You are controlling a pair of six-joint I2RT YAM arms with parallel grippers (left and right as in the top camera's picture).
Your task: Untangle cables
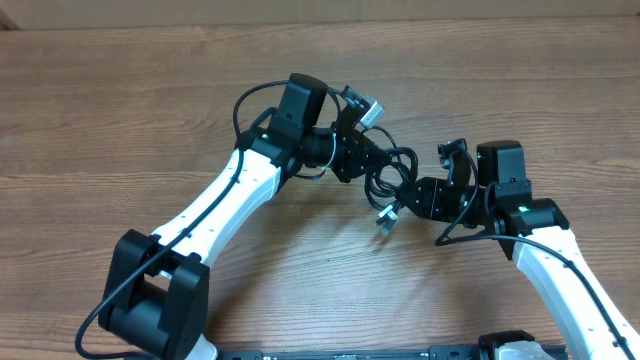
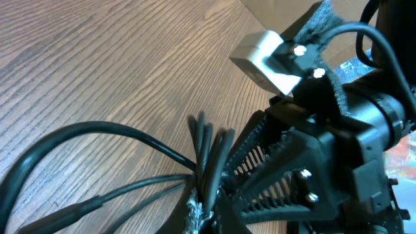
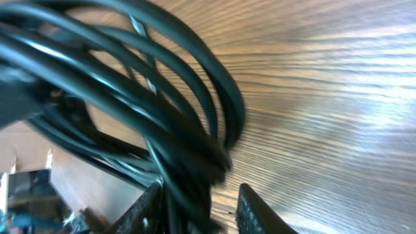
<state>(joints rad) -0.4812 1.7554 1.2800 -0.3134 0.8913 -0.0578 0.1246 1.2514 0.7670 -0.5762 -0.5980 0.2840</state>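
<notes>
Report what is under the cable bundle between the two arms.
Under the cables only the wooden table shows, with a metal-tipped plug sticking out at their near edge. The patch straight beneath the coils is covered, so anything small there cannot be seen.

From overhead the cables (image 1: 398, 165) form dark coiled loops, some strands distinguishable. The left wrist view cuts the left end effector (image 2: 214, 195) off at 6 o'clock. In the right wrist view the cables blur, cut off at 12 and 9 o'clock; whether the right end effector (image 3: 198, 205) pinches them is unclear.
</notes>
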